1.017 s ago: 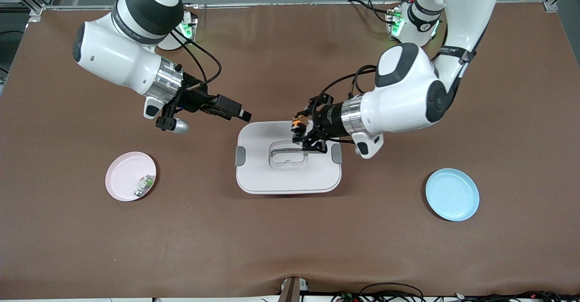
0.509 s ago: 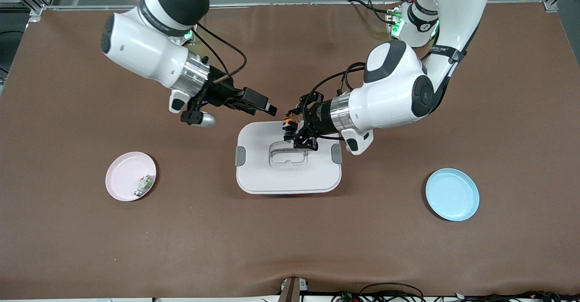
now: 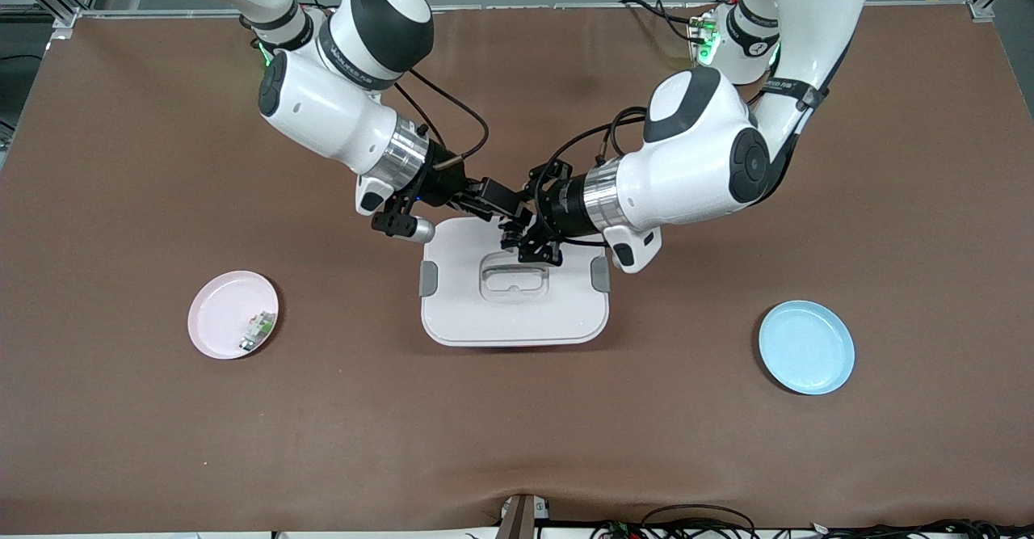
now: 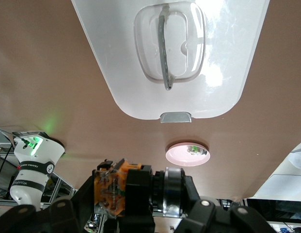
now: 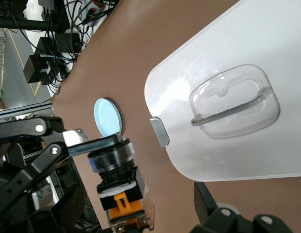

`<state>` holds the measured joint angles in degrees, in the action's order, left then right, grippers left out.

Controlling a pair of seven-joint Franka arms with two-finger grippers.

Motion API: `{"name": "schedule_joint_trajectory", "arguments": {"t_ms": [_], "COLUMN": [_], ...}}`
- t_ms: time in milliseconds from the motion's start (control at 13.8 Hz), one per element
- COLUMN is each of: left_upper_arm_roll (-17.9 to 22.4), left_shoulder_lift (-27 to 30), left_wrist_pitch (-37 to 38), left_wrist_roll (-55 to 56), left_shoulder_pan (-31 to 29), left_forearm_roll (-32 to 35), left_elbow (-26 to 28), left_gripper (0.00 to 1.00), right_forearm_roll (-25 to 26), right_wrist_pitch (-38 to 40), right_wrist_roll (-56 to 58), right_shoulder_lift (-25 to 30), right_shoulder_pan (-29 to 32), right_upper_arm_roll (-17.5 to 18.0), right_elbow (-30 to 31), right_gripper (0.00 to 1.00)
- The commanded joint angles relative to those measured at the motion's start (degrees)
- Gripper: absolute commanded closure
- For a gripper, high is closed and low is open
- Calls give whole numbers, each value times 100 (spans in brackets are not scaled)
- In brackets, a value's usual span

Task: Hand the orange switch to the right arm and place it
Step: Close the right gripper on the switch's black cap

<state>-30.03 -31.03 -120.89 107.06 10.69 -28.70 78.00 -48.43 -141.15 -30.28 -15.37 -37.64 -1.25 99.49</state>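
Grippers meet above the white lidded box (image 3: 514, 313), centre frame.
Left gripper (image 3: 517, 233) pinches the orange switch (image 5: 122, 195); right gripper (image 3: 502, 202) spread alongside.

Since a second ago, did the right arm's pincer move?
Yes. The right pincer swung toward the left arm's end of the table, reaching the white lidded box edge where the left pincer holds the orange switch.
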Motion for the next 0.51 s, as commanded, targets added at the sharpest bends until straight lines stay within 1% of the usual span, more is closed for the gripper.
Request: {"name": "schedule_joint_trajectory", "arguments": {"t_ms": [0, 145, 436], "left_upper_arm_roll": [41, 41, 41], "left_shoulder_lift": [9, 9, 9], "left_wrist_pitch": [-13, -13, -5], "left_wrist_roll": [174, 174, 174], "left_shoulder_pan": [74, 74, 74], "left_forearm_roll": [119, 119, 119], "left_elbow": [-101, -101, -101], "left_gripper": [68, 68, 68], "right_forearm_roll": [-53, -17, 115], "right_wrist_pitch": [79, 219, 246], "right_wrist_roll": [-75, -5, 66], "right_shoulder_lift": [-45, -27, -27], "right_shoulder_pan": [-103, -95, -121], "right_upper_arm_roll": [-42, -42, -42], "right_elbow": [-123, -123, -132], "right_gripper": [0, 0, 0]}}
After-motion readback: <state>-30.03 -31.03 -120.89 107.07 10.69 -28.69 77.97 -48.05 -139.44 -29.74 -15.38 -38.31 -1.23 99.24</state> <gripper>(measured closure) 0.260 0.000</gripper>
